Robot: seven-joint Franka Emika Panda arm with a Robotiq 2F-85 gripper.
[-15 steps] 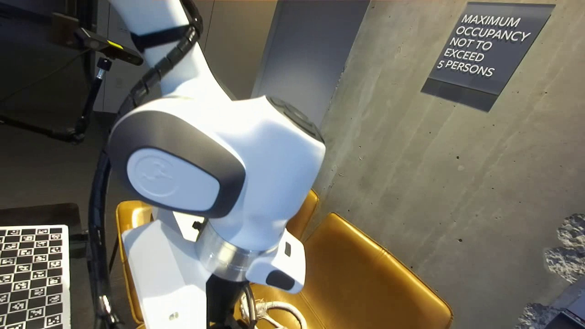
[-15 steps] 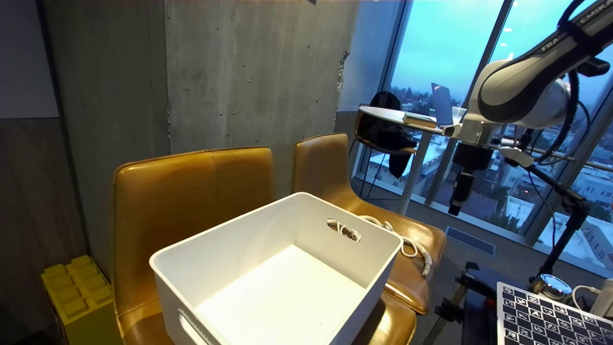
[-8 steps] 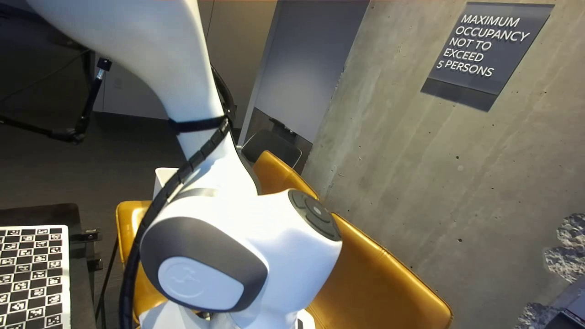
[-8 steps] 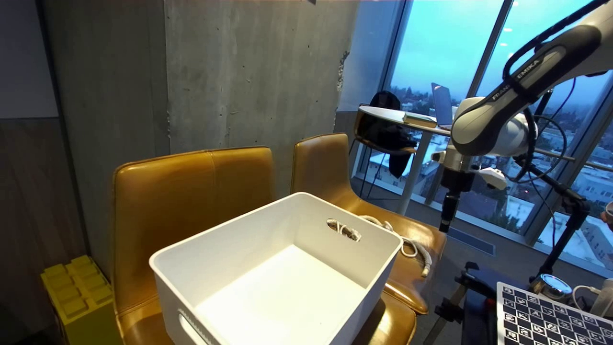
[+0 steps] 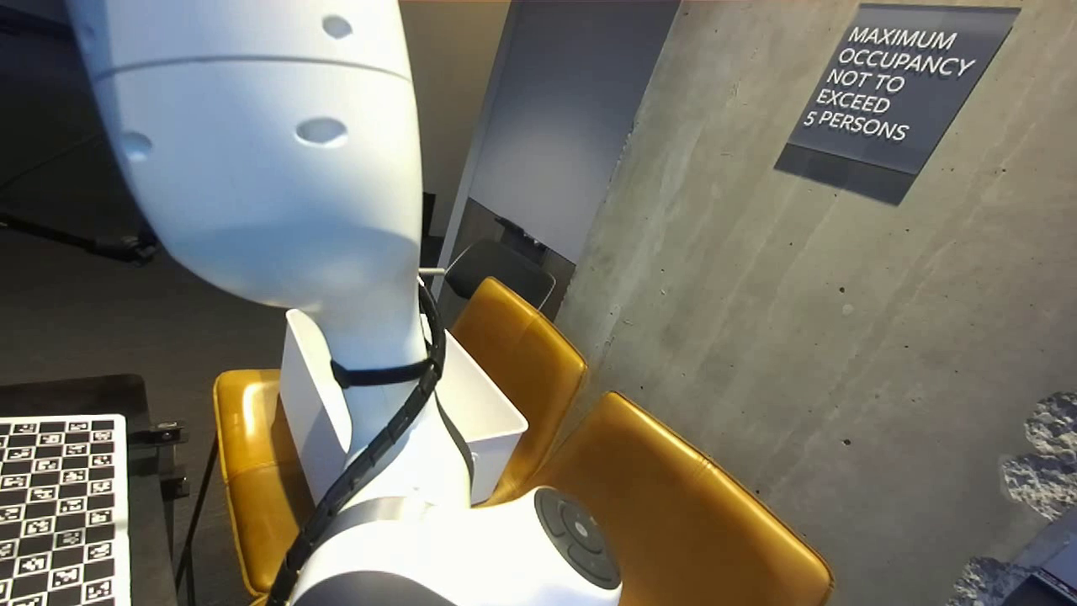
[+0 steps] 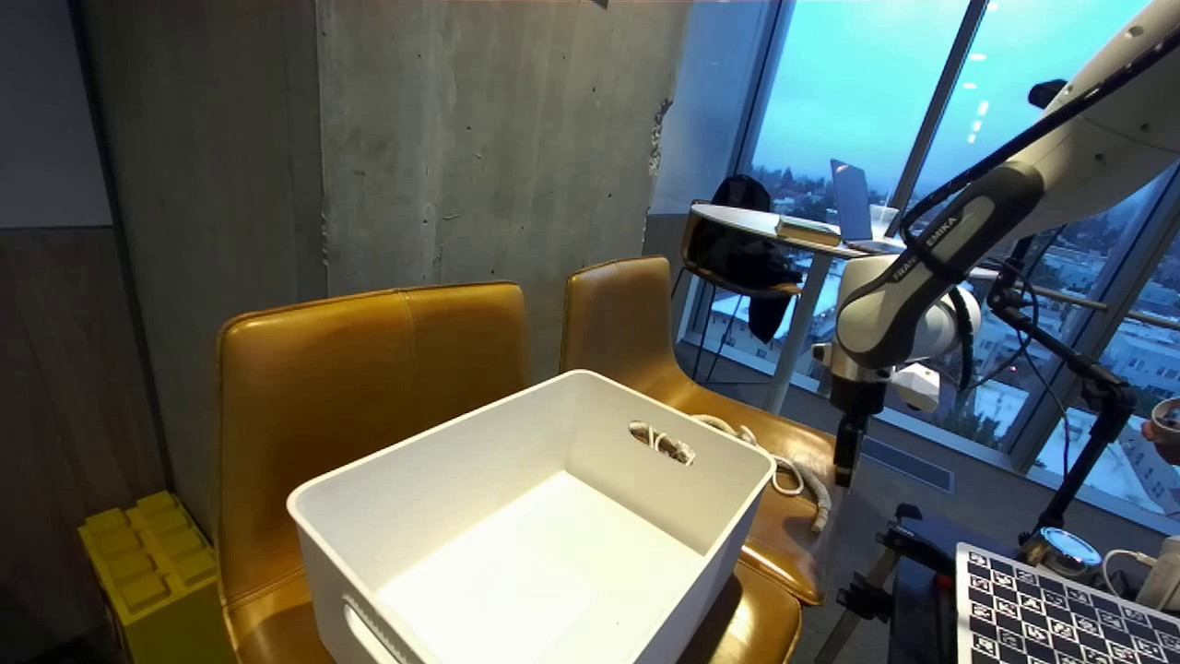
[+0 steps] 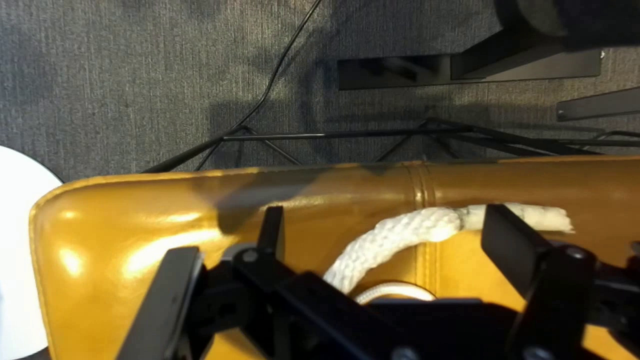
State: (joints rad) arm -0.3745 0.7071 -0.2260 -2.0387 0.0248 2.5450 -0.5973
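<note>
Gripper (image 7: 384,225), fingers apart, holds nothing; white rope (image 7: 374,245) below is borne by the chair (image 6: 636,341) right of the bin (image 6: 544,544); clearance unclear.

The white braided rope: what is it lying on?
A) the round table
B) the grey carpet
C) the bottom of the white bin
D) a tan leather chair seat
D: the wrist view shows the white braided rope on the leather chair seat, with the grey carpet beyond its edge.
</note>
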